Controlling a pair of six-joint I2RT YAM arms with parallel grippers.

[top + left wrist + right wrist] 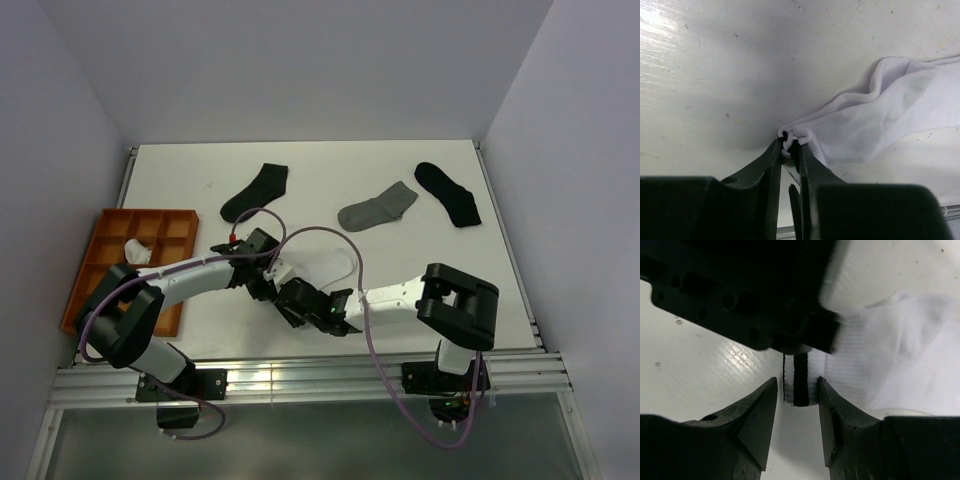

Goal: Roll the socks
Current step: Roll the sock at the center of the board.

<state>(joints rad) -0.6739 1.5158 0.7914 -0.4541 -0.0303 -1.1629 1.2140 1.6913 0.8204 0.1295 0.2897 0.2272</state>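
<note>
In the left wrist view my left gripper [790, 144] is shut on the bunched cuff of the white sock with black stripes [875, 122], which trails right across the table. In the right wrist view my right gripper [797, 381] is open, its fingers on either side of the striped cuff [801, 382], which hangs below the left gripper's dark body [740, 290]. From above, both grippers meet near the table's front middle, left [270, 282] and right [298, 302], and they hide the white sock's cuff. A grey sock [377, 208] lies flat further back.
Two black socks lie at the back, one on the left [255, 192] and one on the right [447, 192]. An orange compartment tray [100, 262] at the left edge holds a white rolled bundle [133, 250]. Purple cables loop over the arms.
</note>
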